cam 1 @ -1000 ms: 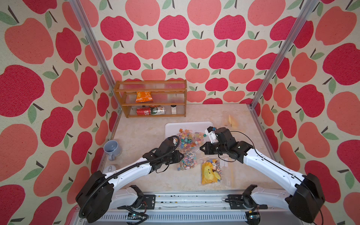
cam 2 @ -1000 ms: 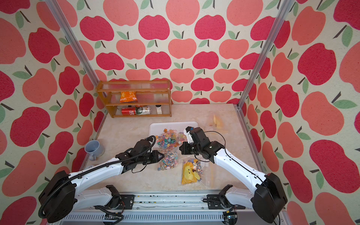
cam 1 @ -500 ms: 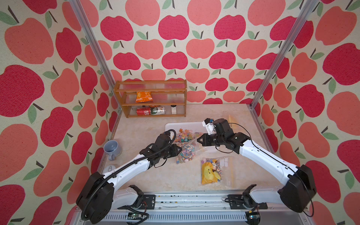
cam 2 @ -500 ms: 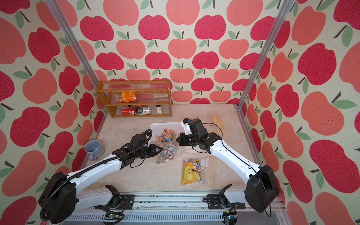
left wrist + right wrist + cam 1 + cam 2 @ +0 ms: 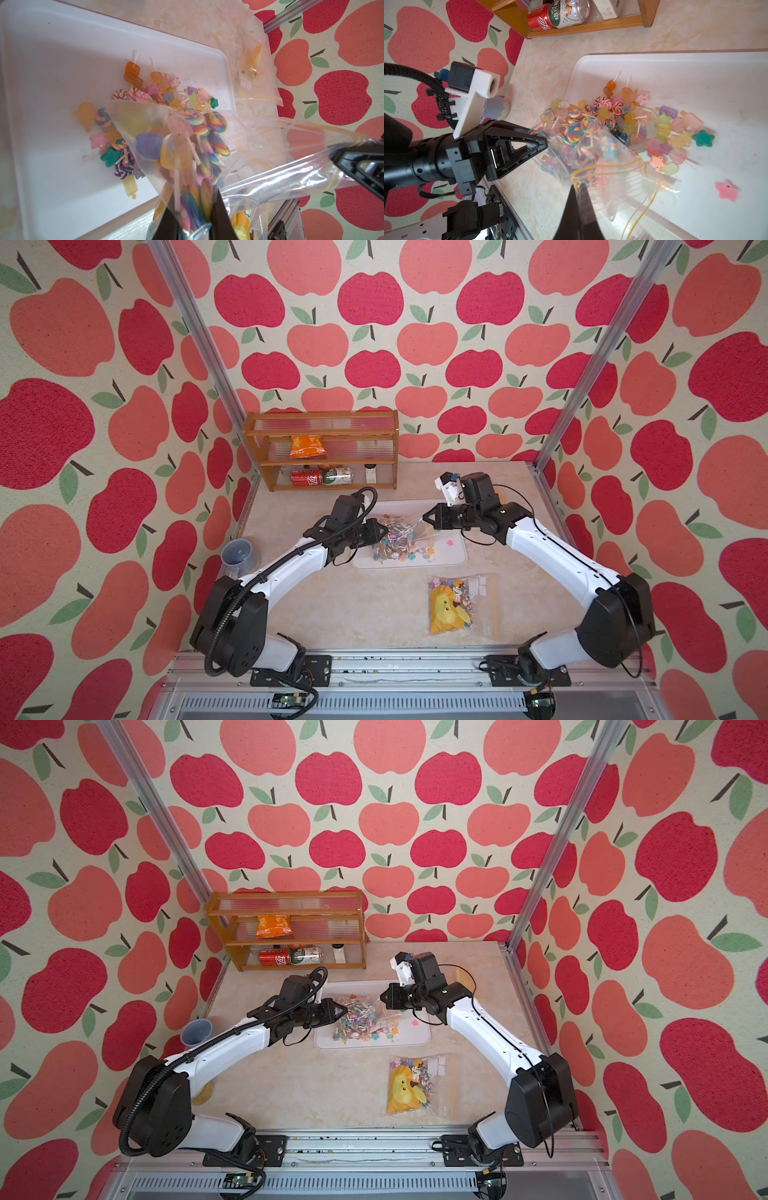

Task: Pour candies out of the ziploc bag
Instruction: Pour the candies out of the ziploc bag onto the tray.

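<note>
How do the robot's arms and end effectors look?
Both arms have white shells and black joints. The left arm carries a black ribbed hose, the right arm a thin black cable. The left end effector and right end effector are black tapering triangles.

You see tray (image 5: 455, 558) mid-table, candies (image 5: 399, 558) in it, ziploc bag (image 5: 409, 527) above; second bag (image 5: 461, 605) near; shelf (image 5: 324, 463) far left; cup (image 5: 239, 553) left.

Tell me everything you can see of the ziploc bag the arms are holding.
The ziploc bag is clear, crinkled plastic with a yellow zip line, mouth open and tilted over the white tray. The left gripper pinches its candy-filled end, the right gripper its zip edge. Candies partly fill it; others lie spilled on the tray.
</note>
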Available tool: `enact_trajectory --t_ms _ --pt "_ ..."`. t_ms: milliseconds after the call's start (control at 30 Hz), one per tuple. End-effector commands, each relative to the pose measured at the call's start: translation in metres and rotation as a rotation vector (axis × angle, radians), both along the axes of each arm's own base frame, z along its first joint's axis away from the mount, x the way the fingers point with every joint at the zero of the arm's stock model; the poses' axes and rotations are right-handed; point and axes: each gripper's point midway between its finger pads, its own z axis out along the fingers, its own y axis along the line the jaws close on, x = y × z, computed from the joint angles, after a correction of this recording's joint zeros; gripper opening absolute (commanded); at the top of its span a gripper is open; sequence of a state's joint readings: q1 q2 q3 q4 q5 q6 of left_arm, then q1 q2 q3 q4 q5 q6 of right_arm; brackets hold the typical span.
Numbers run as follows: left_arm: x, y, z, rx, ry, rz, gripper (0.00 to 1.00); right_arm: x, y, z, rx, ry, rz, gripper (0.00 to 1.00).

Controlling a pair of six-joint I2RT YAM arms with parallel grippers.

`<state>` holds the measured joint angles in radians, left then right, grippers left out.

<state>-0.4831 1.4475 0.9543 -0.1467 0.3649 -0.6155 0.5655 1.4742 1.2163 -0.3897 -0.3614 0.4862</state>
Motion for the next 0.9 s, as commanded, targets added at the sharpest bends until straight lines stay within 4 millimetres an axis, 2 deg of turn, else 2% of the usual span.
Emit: enact_trajectory --t_ms 0,400,867 --pt "0.013 -0.001 0.01 0.015 -0.027 -0.037 0.0 0.014 -0.006 0.013 0.017 -0.05 -0.004 0.0" --pt "0.048 -0.021 0.013 0.027 -0.034 -0.076 0.0 0.023 -0.025 -0.01 -0.002 -0.014 -0.035 0.0" --pt "0.064 -0.03 0.028 0.032 -0.065 -0.094 0.0 0.033 -0.038 -0.046 -0.024 0.05 -0.059 0.0"
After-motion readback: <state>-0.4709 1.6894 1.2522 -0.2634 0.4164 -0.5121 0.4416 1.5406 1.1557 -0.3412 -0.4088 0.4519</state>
